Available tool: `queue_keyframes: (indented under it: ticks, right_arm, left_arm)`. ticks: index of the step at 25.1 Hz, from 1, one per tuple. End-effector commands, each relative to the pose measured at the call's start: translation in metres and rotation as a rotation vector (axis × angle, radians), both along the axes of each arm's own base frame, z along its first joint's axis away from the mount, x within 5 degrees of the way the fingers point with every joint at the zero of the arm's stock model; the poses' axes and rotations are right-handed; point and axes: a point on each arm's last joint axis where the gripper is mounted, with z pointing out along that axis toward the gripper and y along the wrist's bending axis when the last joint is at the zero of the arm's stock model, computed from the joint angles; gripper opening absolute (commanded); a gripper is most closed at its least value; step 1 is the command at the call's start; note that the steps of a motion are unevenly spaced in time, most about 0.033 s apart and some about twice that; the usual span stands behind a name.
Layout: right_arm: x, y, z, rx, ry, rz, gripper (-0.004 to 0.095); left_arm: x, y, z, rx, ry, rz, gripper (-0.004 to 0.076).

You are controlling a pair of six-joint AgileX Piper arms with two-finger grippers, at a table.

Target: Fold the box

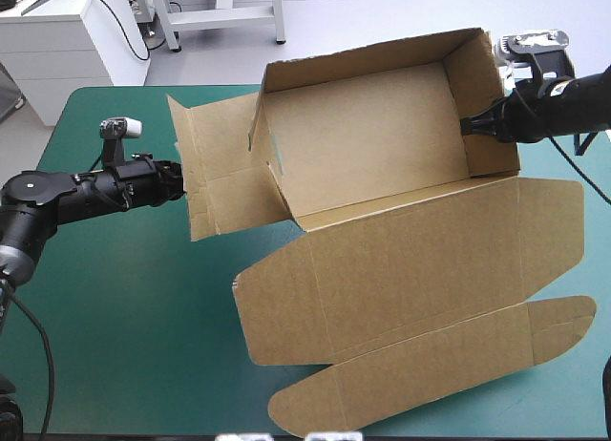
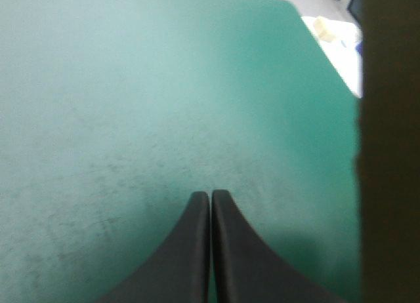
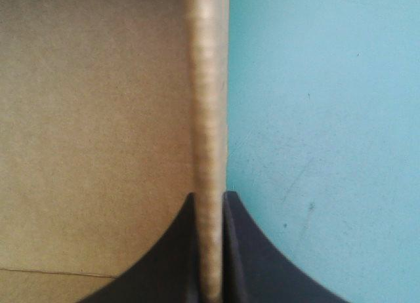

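Observation:
The brown box (image 1: 382, 269) lies mid-table. Its back half stands as an open tray with raised walls, and the lid with its rounded flaps lies flat toward the front. My right gripper (image 1: 470, 128) is shut on the tray's right wall. In the right wrist view the wall's edge (image 3: 209, 86) runs straight between the fingers of that gripper (image 3: 210, 198). My left gripper (image 1: 181, 181) is shut with nothing in it, just beside the box's partly raised left flap (image 1: 215, 174). The left wrist view shows the left gripper (image 2: 210, 195) over bare cover, with brown board (image 2: 390, 152) off to one side.
The teal-green cover (image 1: 124, 317) shows bare at the front left, under and ahead of my left arm. The lid's long front flap (image 1: 430, 374) reaches close to the table's front edge. The right side flap (image 1: 549, 231) lies near the right edge.

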Motion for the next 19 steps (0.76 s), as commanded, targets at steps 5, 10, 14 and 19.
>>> queue_keyframes:
  ticks: [5, 10, 14, 19]
  right_arm:
    - [-0.013, 0.000, 0.019, 0.023, -0.065, -0.012, -0.0019]
    - [-0.011, 0.011, 0.020, 0.037, -0.087, -0.004, -0.0018]
    - [-0.009, 0.025, 0.023, 0.031, -0.132, -0.009, -0.0017]
    - [-0.008, 0.027, 0.025, 0.051, -0.147, -0.028, -0.0017]
  left_arm:
    - [-0.020, -0.016, 0.041, -0.315, -0.105, -0.199, -0.0008]
    - [-0.025, -0.019, 0.058, -0.365, -0.136, -0.268, -0.0008]
    - [-0.025, -0.019, 0.071, -0.330, -0.145, -0.274, 0.0007]
    - [-0.027, -0.022, 0.079, -0.333, -0.160, -0.285, 0.0158]
